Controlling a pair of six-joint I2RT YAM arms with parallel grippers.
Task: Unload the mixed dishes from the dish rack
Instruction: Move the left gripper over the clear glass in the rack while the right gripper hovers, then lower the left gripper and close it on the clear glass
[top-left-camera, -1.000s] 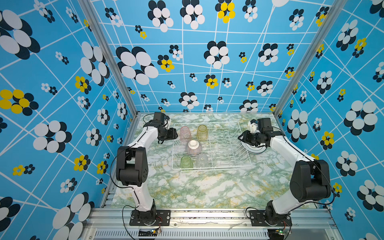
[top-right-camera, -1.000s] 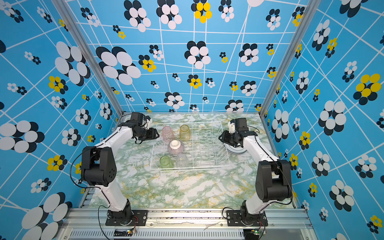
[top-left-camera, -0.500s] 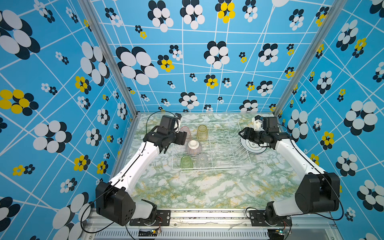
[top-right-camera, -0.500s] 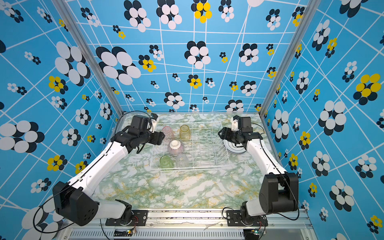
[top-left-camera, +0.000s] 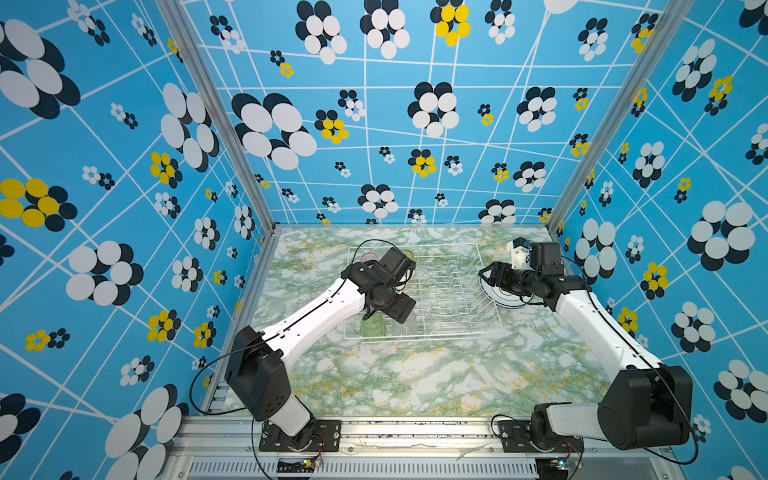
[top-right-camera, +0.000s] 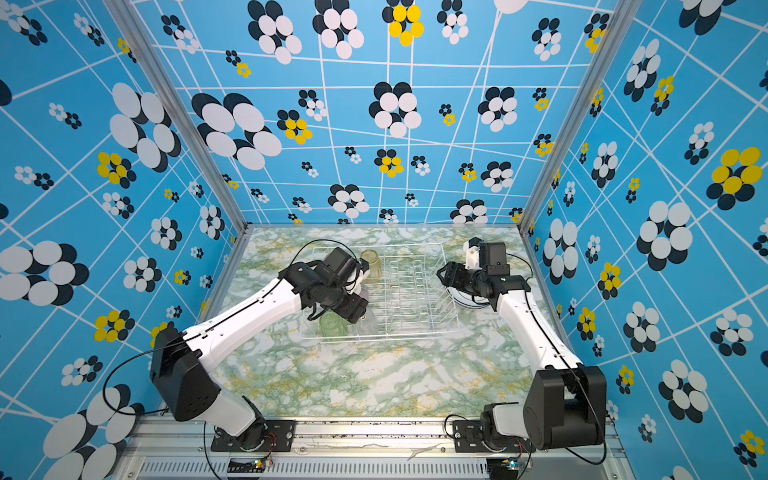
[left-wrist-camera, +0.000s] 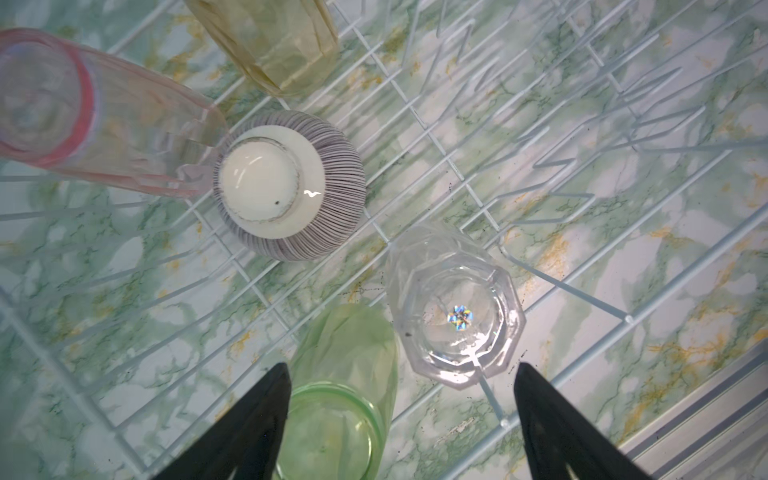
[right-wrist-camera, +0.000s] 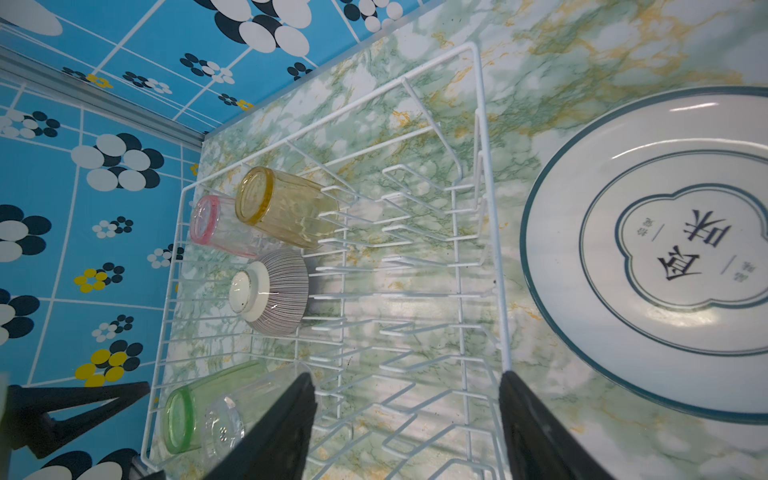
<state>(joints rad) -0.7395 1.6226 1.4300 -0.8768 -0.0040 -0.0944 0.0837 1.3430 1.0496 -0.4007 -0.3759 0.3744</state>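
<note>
**Dish rack** (top-left-camera: 451, 286): white wire, on the far half of the bench (top-left-camera: 415, 374). Plate slots empty.

**Plate** (right-wrist-camera: 665, 257): white with a dark green rim, flat on the bench just beside the rack's right end, outside it. Same spot as a second ago. Whether others lie beneath cannot be told.

**Right claw** (right-wrist-camera: 405, 374): released, nothing between its fingers, over the rack's right edge. The fingers have parted further within the last second. Judged: the plate is delivered.

**Left claw** (left-wrist-camera: 401, 365): spread wide, empty. A second ago it sat outside the rack's left end by the pink tumbler (left-wrist-camera: 83, 112). It has now swung in above the green tumbler (left-wrist-camera: 345, 374) and clear tumbler (left-wrist-camera: 455, 307), side by side in the near-left corner.

**Yellow tumbler** (left-wrist-camera: 282, 41): far-left corner, next to the pink.

**Bowl** (left-wrist-camera: 286, 183): upside down between the two pairs.

**Outstanding:** four tumblers and one bowl, all in the rack. The left claw looks poised for the green or clear glass. The close neighbour may get nudged.
</note>
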